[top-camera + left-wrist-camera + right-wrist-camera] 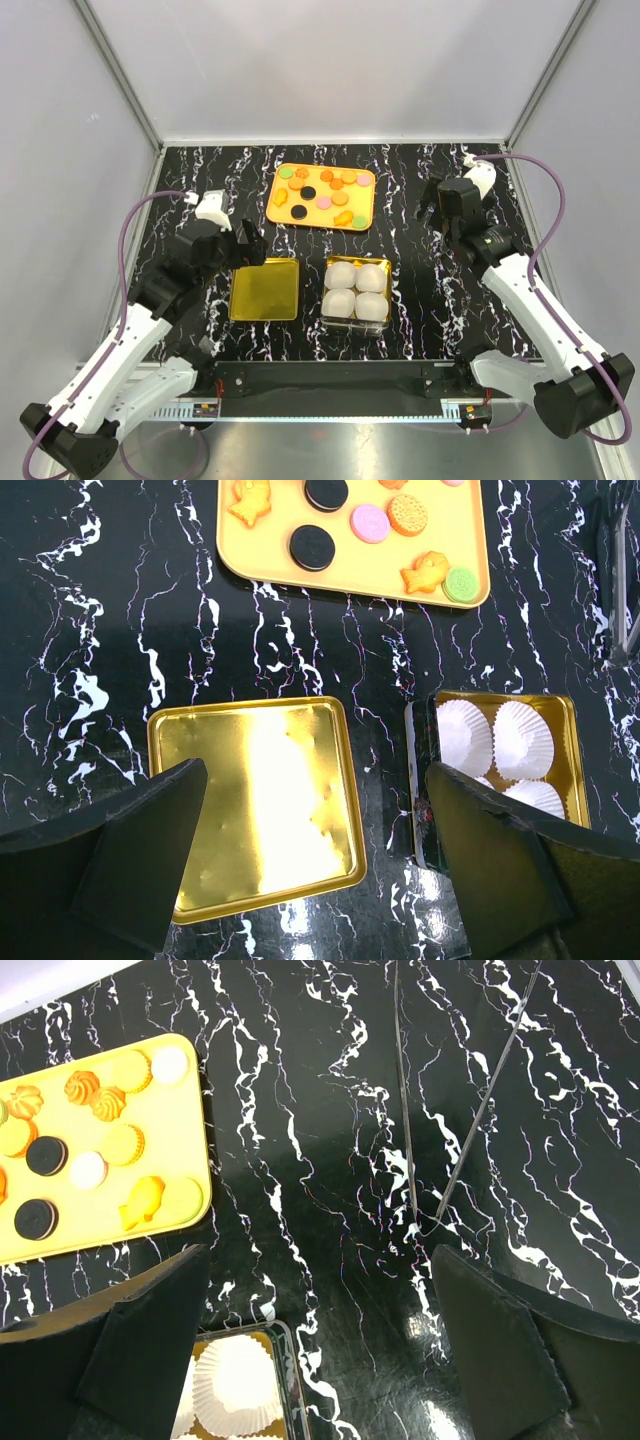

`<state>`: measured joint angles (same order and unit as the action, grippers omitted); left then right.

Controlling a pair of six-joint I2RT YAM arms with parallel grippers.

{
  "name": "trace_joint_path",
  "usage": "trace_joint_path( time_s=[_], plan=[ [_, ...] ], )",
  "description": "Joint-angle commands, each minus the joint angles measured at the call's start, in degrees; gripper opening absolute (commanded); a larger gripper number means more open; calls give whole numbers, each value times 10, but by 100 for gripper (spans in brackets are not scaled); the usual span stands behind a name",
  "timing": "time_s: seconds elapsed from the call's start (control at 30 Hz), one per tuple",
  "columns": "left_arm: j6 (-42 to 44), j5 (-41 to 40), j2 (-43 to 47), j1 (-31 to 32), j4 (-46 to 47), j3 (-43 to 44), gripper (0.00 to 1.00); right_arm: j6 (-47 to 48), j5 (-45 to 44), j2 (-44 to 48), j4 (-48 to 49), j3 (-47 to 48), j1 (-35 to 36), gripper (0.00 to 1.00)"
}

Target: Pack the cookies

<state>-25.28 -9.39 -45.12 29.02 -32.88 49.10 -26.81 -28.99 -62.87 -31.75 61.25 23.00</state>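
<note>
The cookies (pixel 320 190), small flat pieces in orange, pink, green and black, lie on a yellow tray (pixel 372 180) at the back middle. The left wrist view shows some of them (pixel 312 547) on the tray (pixel 270 565). The right wrist view shows others (pixel 46 1155). A gold box (pixel 390 290) with white paper cups stands in front of the tray. My left gripper (pixel 250 243) is open and empty, above the gold lid (pixel 250 800). My right gripper (pixel 430 210) is open and empty, right of the tray, over bare table (pixel 320 1280).
The gold lid (pixel 265 290) lies flat to the left of the box (pixel 565 730). Thin metal tweezers (pixel 440 1110) lie on the black marbled table right of the tray; they also show in the left wrist view (pixel 620 580). White walls enclose the table.
</note>
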Motion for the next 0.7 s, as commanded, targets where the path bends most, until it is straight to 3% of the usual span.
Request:
trace_joint_path(
  time_s=[0.0, 0.23, 0.4, 0.67],
  plan=[
    [10, 6, -3, 1, 30, 4, 99, -4, 3, 10, -4, 20, 3, 100],
    [14, 24, -6, 0, 33, 4, 99, 24, 27, -51, -38, 82, -5, 100],
    [15, 44, -10, -4, 37, 2, 99, 48, 161, -163, -51, 152, -141, 100],
    [17, 59, -11, -8, 38, 0, 99, 62, 167, -295, -66, 206, -252, 100]
  ],
)
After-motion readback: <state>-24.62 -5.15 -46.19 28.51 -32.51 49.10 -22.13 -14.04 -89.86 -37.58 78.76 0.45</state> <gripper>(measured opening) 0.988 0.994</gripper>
